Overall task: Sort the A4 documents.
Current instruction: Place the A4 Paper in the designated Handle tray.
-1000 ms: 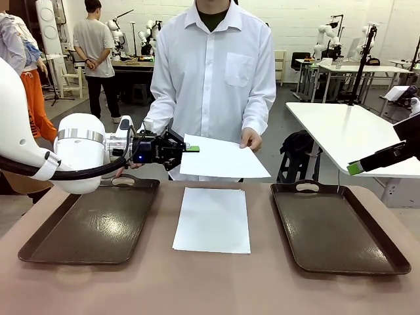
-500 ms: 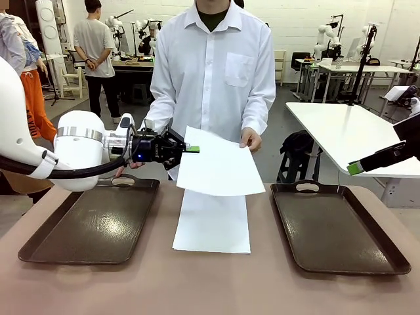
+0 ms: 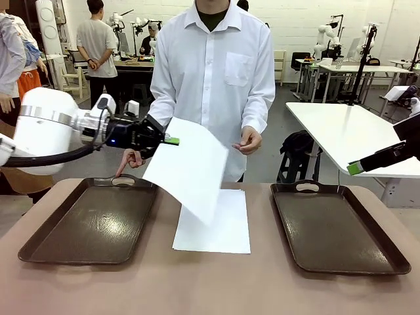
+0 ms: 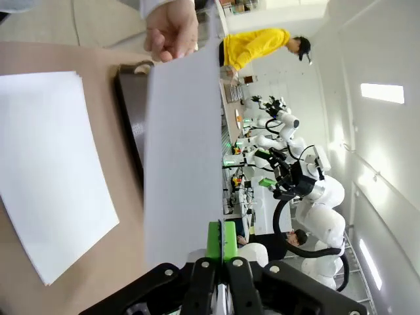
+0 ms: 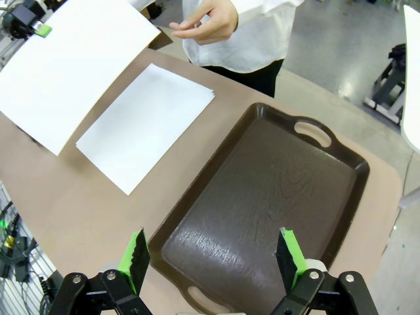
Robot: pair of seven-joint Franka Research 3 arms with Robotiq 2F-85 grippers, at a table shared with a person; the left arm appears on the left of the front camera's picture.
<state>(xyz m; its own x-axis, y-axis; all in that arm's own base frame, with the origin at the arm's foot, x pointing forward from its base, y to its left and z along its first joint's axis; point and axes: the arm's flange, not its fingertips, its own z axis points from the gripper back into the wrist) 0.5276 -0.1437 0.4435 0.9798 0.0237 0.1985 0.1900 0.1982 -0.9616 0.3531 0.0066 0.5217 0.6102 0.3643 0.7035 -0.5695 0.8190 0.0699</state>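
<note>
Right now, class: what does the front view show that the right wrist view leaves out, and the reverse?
Front view adds: the left tray and the person's hand by its handle. Right wrist view adds: the right gripper with both pads wide apart. Shared: the left gripper shut on the raised sheet, the paper lying flat, the right tray.

Table (image 3: 210,289): L tray (image 3: 85,226), paper sheets (image 3: 226,233) mid, R tray (image 3: 338,230).
</note>
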